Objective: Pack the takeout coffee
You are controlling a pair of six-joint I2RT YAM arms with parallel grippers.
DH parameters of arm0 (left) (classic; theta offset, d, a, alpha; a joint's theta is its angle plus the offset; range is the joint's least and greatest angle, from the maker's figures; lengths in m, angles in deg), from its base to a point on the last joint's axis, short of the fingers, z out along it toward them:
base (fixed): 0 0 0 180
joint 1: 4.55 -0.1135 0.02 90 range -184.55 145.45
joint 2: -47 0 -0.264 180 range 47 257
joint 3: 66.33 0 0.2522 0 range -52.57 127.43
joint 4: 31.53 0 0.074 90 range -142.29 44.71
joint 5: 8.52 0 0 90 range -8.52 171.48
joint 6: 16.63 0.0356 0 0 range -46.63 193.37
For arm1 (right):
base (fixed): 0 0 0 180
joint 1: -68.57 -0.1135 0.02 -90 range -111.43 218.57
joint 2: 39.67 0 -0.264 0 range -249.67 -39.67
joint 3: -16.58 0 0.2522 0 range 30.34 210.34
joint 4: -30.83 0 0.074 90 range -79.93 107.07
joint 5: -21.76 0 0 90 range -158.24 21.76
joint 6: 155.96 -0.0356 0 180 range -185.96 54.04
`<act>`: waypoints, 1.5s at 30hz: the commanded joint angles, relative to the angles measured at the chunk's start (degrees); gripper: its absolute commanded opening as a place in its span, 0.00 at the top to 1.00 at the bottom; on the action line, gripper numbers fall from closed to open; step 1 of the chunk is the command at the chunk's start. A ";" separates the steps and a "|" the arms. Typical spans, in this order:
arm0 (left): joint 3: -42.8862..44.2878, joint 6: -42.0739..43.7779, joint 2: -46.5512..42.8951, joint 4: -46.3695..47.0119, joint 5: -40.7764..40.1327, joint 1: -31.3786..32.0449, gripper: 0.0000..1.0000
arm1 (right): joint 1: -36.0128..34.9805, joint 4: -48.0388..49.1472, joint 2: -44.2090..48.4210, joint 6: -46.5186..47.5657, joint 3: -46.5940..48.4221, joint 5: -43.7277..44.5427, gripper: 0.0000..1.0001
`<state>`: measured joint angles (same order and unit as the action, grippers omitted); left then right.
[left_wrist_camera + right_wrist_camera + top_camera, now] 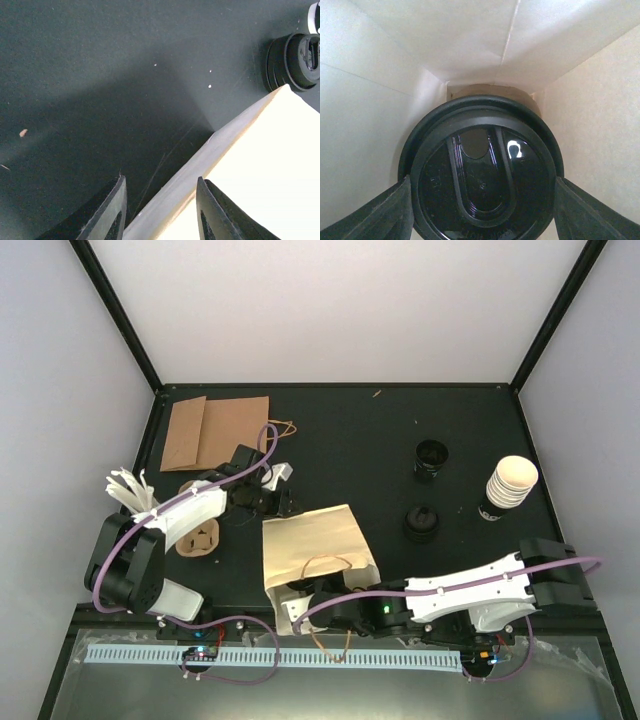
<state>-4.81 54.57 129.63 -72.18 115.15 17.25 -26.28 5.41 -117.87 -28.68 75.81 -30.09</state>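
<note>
Two tools: left tool (160,181) spread astride paper bag (260,165) edge — right tool (482,182) pinching black-lidded takeout coffee (481,145) inside bag.

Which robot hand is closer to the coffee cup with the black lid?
Right. The right gripper clasps the coffee cup inside the paper bag; the left gripper is outside, straddling the bag's edge.

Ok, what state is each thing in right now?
paper bag: on its side, mouth open toward the arms.
takeout coffee: lidded, inside the paper bag.
right gripper: shut on the takeout coffee.
left gripper: open, astride the paper bag's edge.
spare cups: stacked, unlidded.
brown bags: folded flat.
</note>
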 commanded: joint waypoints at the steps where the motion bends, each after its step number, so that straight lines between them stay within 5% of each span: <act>1: -0.69 0.31 -0.08 1.10 3.07 -0.13 0.60 | 0.02 4.95 -1.47 2.11 0.83 2.59 0.47; 45: -2.66 1.10 -0.10 -0.44 6.27 -0.09 0.62 | 3.94 13.39 -9.15 9.57 2.37 4.21 0.47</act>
<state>-6.75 55.59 129.63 -71.46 118.47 17.19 -23.46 16.76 -125.93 -19.57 76.75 -27.81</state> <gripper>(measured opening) 0.384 0.719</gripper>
